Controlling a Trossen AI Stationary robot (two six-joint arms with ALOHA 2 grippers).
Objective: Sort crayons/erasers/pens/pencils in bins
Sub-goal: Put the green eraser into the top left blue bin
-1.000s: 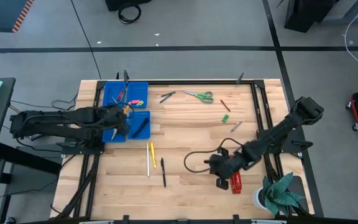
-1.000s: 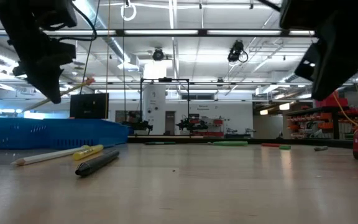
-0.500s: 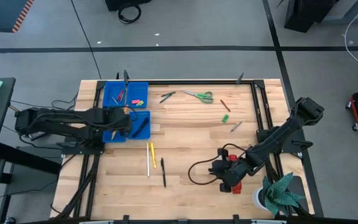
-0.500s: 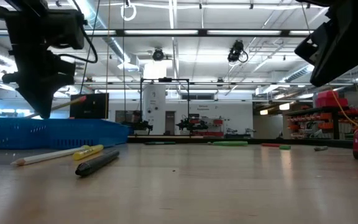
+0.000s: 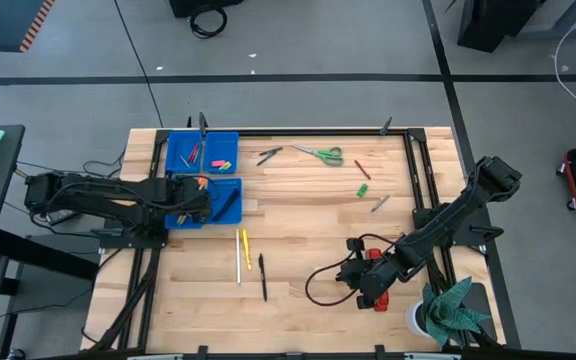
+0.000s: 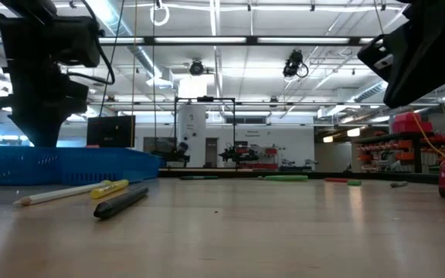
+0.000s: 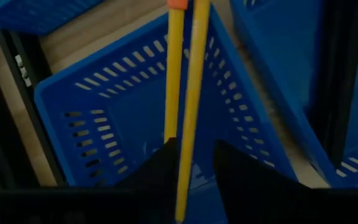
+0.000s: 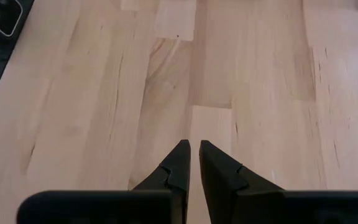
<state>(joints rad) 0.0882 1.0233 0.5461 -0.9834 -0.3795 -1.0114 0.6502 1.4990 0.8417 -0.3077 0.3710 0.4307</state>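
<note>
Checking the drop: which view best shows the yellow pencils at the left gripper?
Left wrist view: two yellow pencils fill it, over a blue bin. High view shows only a speck; low and right wrist views, nothing.

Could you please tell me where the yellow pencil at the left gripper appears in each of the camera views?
High view: tip at the left gripper.
Low view: hidden.
Left wrist view: yellow pencil between the fingers, over a blue bin.
Right wrist view: absent.
Shared landmark: the blue bin.

Four blue bins (image 5: 202,150), two loose pencils (image 5: 242,253), perhaps three pens (image 5: 263,277).
</note>
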